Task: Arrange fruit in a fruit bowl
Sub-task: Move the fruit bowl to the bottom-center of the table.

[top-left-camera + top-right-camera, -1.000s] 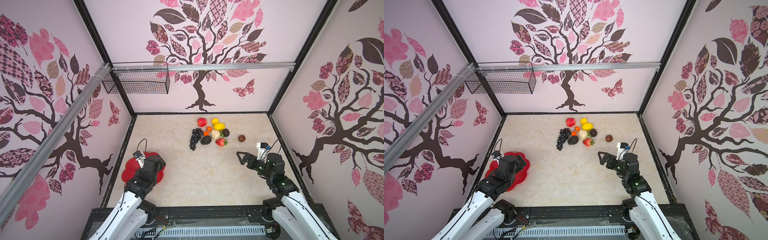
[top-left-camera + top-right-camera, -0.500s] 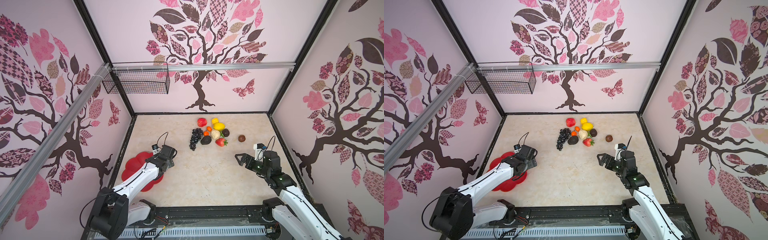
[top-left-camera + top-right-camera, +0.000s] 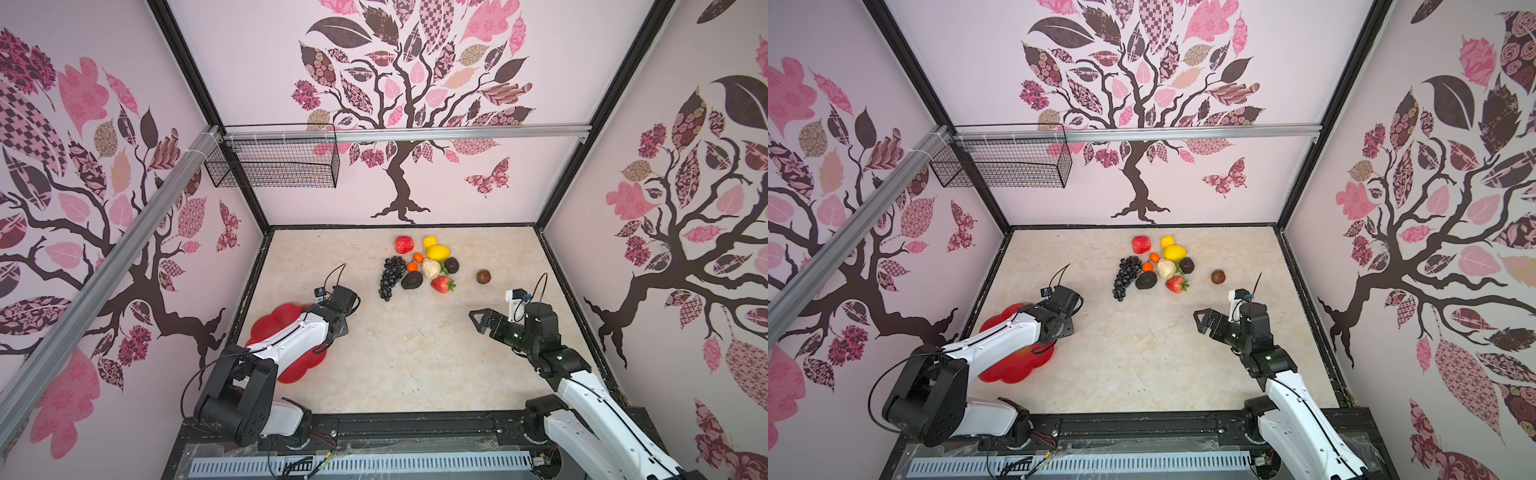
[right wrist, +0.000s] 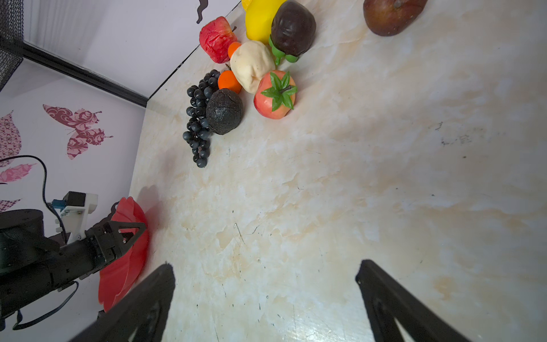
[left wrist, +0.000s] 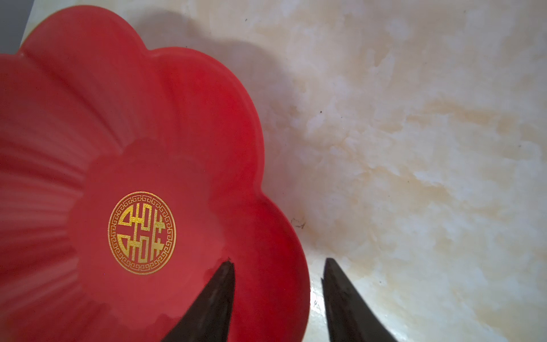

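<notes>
1. Fruit bowl [image 3: 261, 328] [image 5: 207, 118]: red, scalloped rim, gold emblem [image 5: 142, 232] at centre. It sits on the table [image 3: 415, 357] against the left edge, on the near side. The left arm [image 3: 291, 336] crosses over it in both top views.
2. Left gripper [image 5: 278, 263]: jaws partly spread and straddling the bowl rim. One finger is over the inside and the other is over bare table just outside. No pinch on the rim is visible.
3. Fruit: all on the table, clustered far-centre, well apart from the bowl.
   - Left to right: black grape bunch [image 3: 390, 276], then a dark avocado [image 3: 411, 280] touching it.
   - Red apple [image 3: 403, 244] sits at the back, with two small oranges [image 3: 412, 267] in the middle.
   - Next come cream pear [image 3: 431, 269], lemon [image 3: 438, 252] and strawberry [image 3: 441, 284] at the near edge.
   - Last is a second dark fruit [image 3: 451, 264].
4. Brown fruit [image 3: 483, 276]: alone, right of the cluster, touching nothing.
5. Right gripper [image 4: 265, 263] [image 3: 478, 318]: jaws spread wide and holding nothing. It hangs over bare table on the right, nearer than the brown fruit.
</notes>
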Robot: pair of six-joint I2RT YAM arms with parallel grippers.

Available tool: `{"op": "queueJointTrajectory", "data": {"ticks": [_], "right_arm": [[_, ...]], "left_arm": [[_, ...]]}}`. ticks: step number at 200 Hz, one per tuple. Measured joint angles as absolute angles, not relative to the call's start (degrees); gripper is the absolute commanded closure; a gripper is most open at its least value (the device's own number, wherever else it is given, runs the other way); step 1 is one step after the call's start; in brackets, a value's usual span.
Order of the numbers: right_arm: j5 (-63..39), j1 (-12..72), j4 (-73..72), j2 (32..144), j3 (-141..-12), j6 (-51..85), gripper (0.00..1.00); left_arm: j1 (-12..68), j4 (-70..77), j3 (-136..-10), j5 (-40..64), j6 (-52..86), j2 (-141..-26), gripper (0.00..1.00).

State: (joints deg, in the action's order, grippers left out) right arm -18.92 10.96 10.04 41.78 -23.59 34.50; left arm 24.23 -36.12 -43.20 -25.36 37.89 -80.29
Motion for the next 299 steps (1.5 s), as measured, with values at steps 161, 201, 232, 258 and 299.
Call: {"op": "queueJointTrajectory", "data": {"ticks": [161, 201, 232, 258, 299], "right_arm": [[-17.63, 10.96, 11.07, 42.48, -24.16, 34.57, 0.0], [-17.39, 10.96, 11.38, 42.5, -24.16, 34.59, 0.0], [-16.82, 10.96, 11.6, 42.85, -24.77, 34.52, 0.0], [-15.44, 10.96, 11.94, 42.85, -25.82, 34.46, 0.0], [-13.19, 10.96, 13.06, 40.51, -26.59, 34.44, 0.0]], "left_arm": [[28.99, -37.6, -43.22, -28.21, 37.5, -79.48, 0.92], [34.96, -40.36, -43.27, -28.49, 38.74, -77.95, 0.92], [43.9, -43.75, -44.75, -28.6, 41.28, -77.76, 0.92], [53.06, -45.8, -48.49, -28.29, 44.21, -79.4, 0.92], [63.16, -45.67, -57.89, -25.58, 47.05, -89.32, 0.92]]}}
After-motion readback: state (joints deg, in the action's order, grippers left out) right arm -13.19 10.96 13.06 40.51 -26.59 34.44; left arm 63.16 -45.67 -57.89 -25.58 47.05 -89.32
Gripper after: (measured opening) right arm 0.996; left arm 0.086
